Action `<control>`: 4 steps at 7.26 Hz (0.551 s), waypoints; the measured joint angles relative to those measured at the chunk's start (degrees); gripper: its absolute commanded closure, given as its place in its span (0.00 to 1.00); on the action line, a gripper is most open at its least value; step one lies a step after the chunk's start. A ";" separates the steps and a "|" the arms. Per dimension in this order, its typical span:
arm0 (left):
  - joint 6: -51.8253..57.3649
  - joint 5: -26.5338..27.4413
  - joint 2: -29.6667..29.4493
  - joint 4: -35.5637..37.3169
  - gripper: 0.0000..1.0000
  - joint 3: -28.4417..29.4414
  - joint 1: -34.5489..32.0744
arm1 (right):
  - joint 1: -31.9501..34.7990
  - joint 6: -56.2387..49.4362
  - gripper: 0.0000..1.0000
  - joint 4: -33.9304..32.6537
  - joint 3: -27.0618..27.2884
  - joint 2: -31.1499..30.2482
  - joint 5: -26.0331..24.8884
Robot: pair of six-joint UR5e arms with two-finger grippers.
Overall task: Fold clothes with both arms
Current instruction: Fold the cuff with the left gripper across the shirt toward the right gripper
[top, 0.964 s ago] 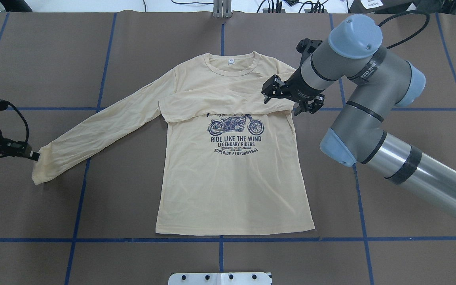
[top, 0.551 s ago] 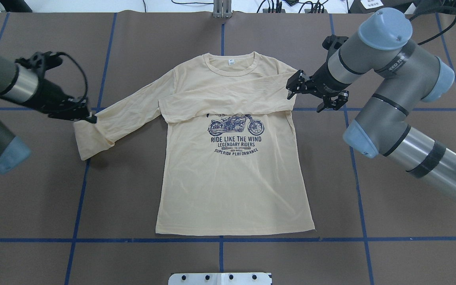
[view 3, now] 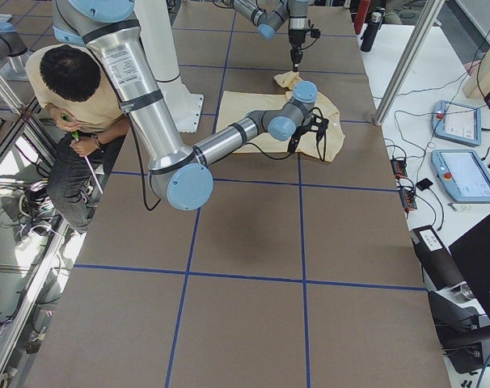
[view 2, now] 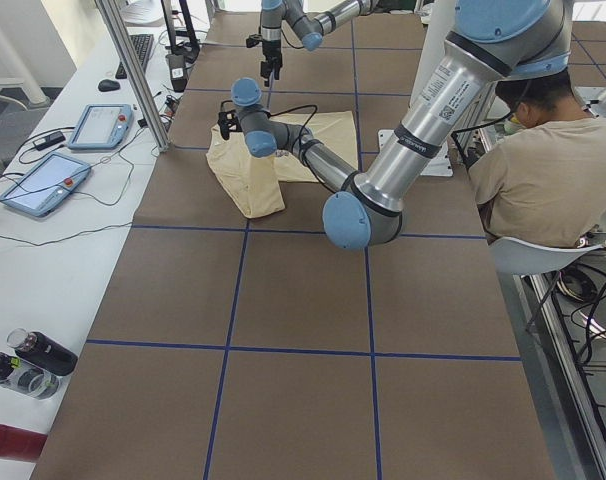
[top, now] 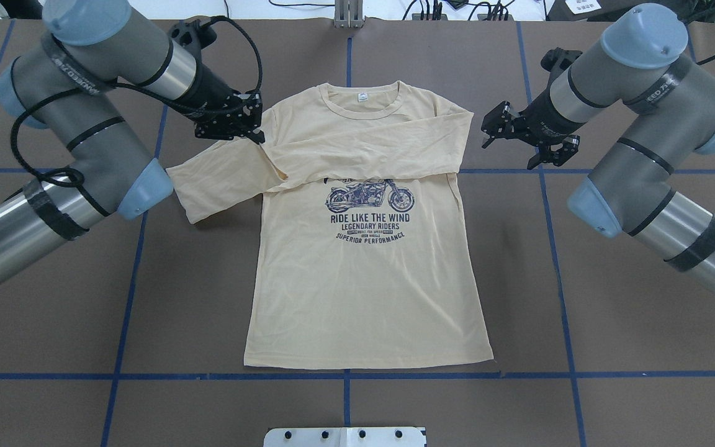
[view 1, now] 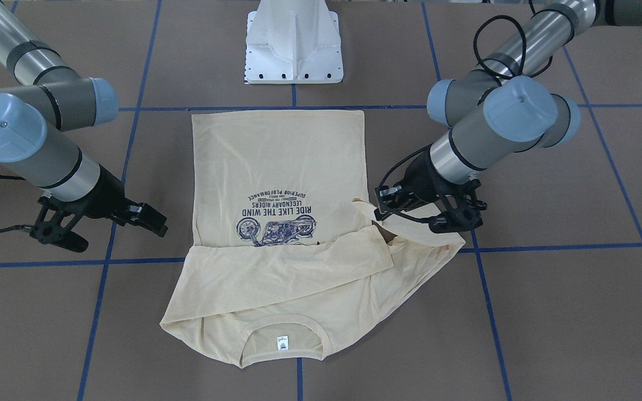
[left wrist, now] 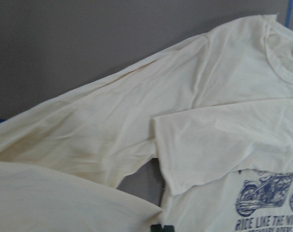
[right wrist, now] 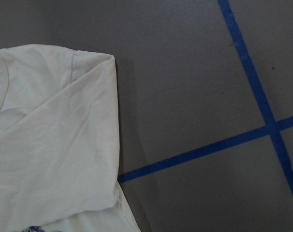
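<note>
The cream-yellow T-shirt (top: 364,279) lies flat, print up, collar at the far side. One sleeve is folded across the chest above the motorcycle print. My left gripper (top: 257,131) is shut on the cuff of the other sleeve, held just above the shirt's left shoulder. That sleeve is doubled back, its fold (top: 187,192) still out on the table. The front view shows the same grip, left gripper (view 1: 381,210) pinching the cuff. My right gripper (top: 517,141) hangs open beside the shirt's right shoulder, apart from the cloth, with its fingers spread wide in the front view (view 1: 117,236).
The white pedestal base (view 1: 293,44) stands at the robot's edge of the table. Blue tape lines (top: 345,375) cross the brown surface. A seated person (view 2: 543,170) is beside the table, and tablets (view 2: 43,180) and bottles (view 2: 33,360) lie on a side bench.
My left gripper has carried the sleeve cuff from the far left in toward the shirt's shoulder, doubling the sleeve. My right gripper has drawn back to the right, off the folded sleeve.
</note>
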 measured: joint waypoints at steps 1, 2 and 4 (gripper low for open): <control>-1.50 1.69 -4.70 -0.05 1.00 2.80 1.34 | 0.93 -0.08 0.01 0.02 0.01 -0.39 0.23; -2.08 2.96 -9.21 -0.34 1.00 5.54 2.43 | 1.74 -0.12 0.01 0.04 0.02 -0.71 0.37; -2.29 7.44 -15.82 -1.36 1.00 9.62 5.01 | 2.42 -0.20 0.01 0.05 -0.08 -1.06 0.27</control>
